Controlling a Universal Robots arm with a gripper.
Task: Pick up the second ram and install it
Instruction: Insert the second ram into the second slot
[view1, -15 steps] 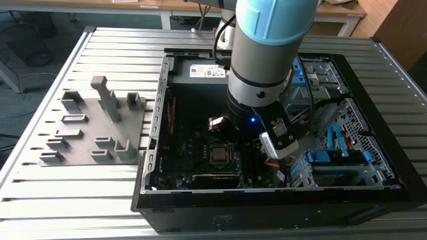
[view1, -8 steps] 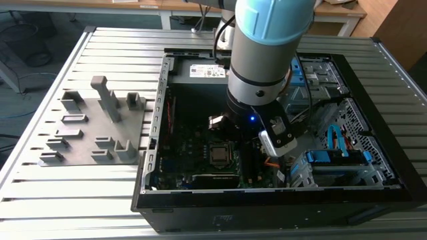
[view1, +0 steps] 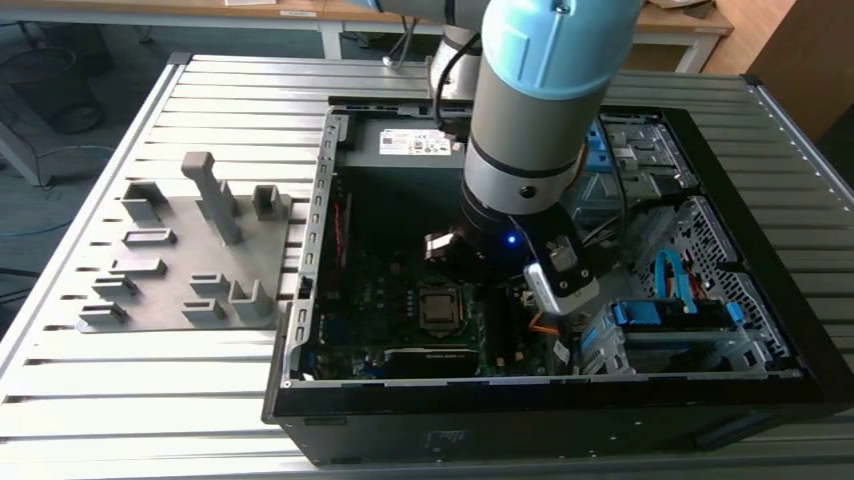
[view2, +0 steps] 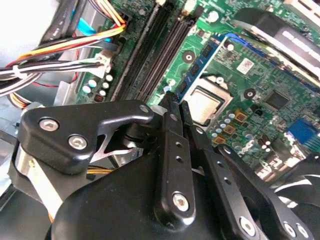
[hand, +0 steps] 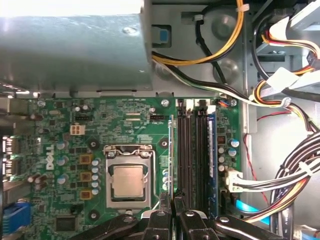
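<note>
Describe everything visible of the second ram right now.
The second ram is a thin, narrow blue circuit board with small dark chips on one face; the first wrist view shows it edge-on as a slim strip. The end effector is shut on one end. It appears held over the motherboard, between the processor socket and the black memory slots, not seated.

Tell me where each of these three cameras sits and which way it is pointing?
Exterior view: off the arm, above, looking down at the open black computer case on the slatted metal table; the grey-and-blue arm shows.
First wrist view: on the arm, looking straight down at the green motherboard; black gripper fingertips show.
Second wrist view: on the arm, looking obliquely along the gripper.
Both wrist views share the square silver processor.
</note>
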